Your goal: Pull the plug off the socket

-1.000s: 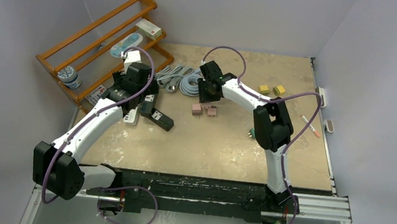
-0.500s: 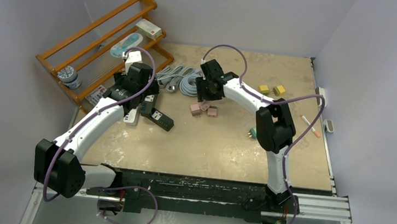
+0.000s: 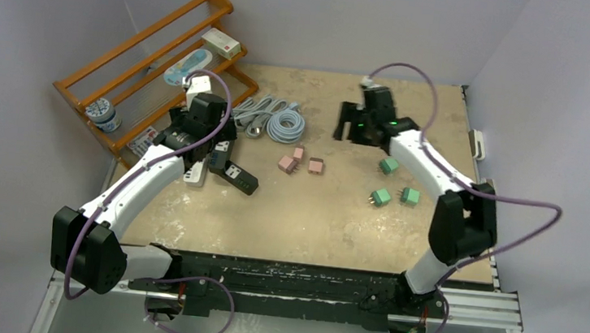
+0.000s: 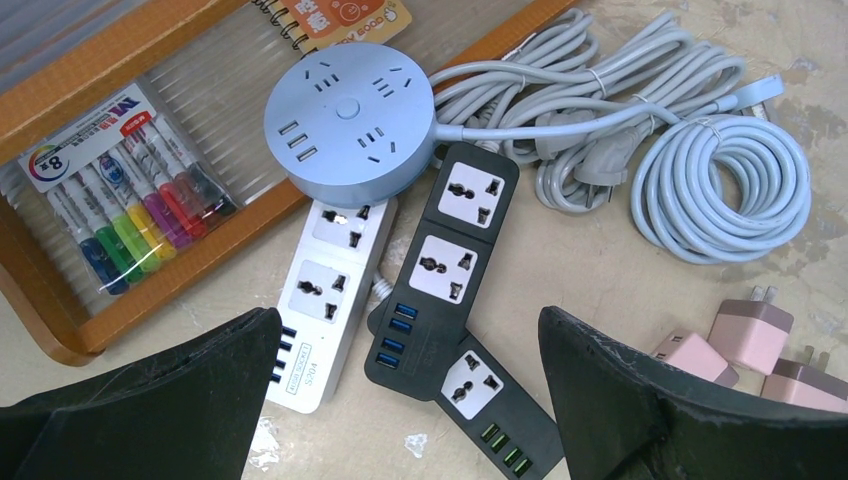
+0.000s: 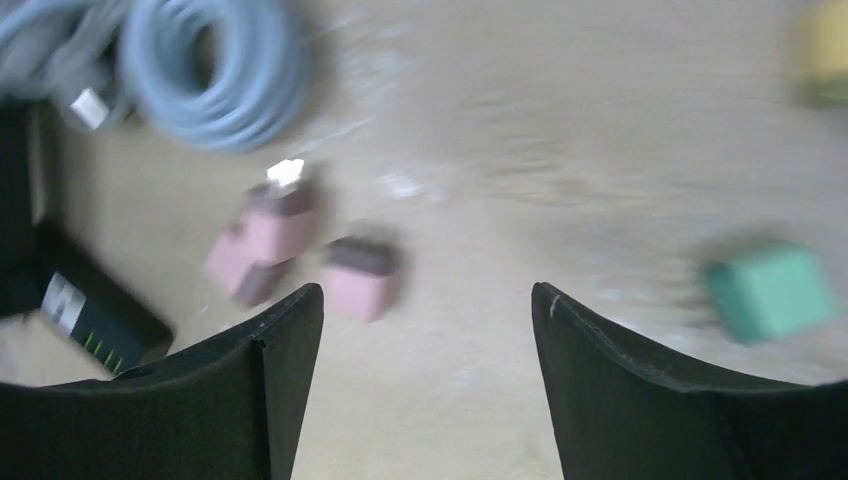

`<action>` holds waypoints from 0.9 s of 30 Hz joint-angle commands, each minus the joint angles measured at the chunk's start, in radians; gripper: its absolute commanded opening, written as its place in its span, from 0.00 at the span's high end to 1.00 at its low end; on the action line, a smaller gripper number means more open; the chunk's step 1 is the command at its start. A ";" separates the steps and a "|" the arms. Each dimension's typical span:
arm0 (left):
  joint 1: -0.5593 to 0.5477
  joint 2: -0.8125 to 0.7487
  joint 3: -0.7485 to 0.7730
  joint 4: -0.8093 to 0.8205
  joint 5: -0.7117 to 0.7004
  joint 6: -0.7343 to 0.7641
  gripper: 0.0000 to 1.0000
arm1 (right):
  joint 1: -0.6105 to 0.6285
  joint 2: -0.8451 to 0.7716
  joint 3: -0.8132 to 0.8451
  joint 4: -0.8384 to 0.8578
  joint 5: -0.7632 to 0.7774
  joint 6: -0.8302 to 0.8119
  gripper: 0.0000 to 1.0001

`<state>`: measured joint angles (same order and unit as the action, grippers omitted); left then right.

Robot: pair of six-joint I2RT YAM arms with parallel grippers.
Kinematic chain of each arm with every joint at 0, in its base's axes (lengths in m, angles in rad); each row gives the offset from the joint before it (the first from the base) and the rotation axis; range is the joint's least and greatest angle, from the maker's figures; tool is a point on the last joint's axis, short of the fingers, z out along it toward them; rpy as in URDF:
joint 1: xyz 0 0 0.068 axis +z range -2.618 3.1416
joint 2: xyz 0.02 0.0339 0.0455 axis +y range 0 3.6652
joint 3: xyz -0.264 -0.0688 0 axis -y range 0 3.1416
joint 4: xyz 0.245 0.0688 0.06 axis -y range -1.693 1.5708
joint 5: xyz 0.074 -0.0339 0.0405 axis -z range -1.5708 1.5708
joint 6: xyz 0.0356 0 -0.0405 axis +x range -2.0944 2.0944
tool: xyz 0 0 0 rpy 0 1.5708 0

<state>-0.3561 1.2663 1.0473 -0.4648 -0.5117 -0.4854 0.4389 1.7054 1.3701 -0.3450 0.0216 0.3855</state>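
Note:
Two black power strips (image 4: 440, 265) and a white one (image 4: 330, 300) lie crossed on the table, next to a round grey-blue socket hub (image 4: 350, 110). Every socket I can see on them is empty. My left gripper (image 4: 408, 320) is open and hovers over the black strips; it also shows in the top view (image 3: 215, 152). Three loose pink plugs (image 3: 286, 164) lie to their right, blurred in the right wrist view (image 5: 275, 235). My right gripper (image 5: 428, 300) is open and empty, high over bare table at the back middle (image 3: 347, 125).
A wooden rack (image 3: 158, 31) stands at the back left, with a marker pack (image 4: 120, 180) on its shelf. Coiled grey cables (image 3: 284, 123) lie behind the strips. Three green plugs (image 3: 381, 197) lie under the right arm.
My right arm has swung from over the cables and pink plugs to the right and back, uncovering the green plugs. My left arm has stayed put.

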 commanded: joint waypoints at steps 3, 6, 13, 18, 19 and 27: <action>-0.003 -0.010 0.035 0.040 0.017 0.020 0.00 | -0.281 -0.081 -0.171 0.060 0.004 0.051 0.26; -0.003 -0.014 0.034 0.037 0.022 0.025 0.00 | -0.310 -0.062 -0.174 0.087 0.060 0.043 0.31; -0.003 -0.029 0.028 0.034 0.013 0.033 0.00 | -0.351 0.089 -0.084 0.115 0.129 0.018 0.43; -0.003 -0.034 0.027 0.028 0.002 0.040 0.00 | -0.398 0.156 -0.075 0.116 0.161 0.012 0.44; -0.004 -0.037 0.025 0.028 -0.001 0.041 0.00 | -0.412 0.154 -0.083 0.119 0.159 0.014 0.44; -0.004 -0.018 0.034 0.031 0.014 0.052 0.00 | -0.439 0.115 -0.173 0.147 0.109 0.044 0.46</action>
<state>-0.3561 1.2621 1.0473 -0.4648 -0.5003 -0.4549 -0.0093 1.8778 1.2354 -0.2222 0.1406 0.4080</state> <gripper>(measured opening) 0.998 0.553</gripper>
